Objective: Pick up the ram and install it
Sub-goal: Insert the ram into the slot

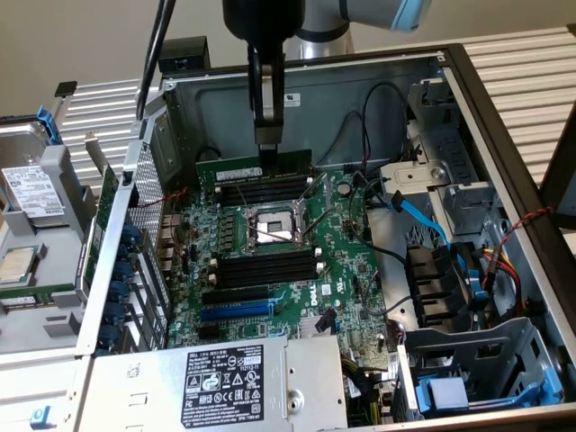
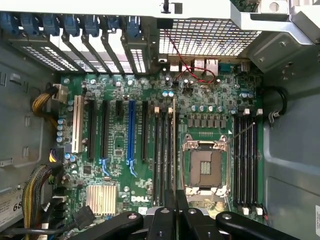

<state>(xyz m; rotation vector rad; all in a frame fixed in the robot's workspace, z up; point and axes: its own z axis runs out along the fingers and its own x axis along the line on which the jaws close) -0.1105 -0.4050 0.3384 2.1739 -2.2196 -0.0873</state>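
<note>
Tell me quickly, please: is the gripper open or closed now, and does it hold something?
Gripper: closed, holding the ram upright by its top edge.

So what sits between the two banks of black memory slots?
The CPU socket, seen in the exterior view between the far bank and the near bank.
</note>
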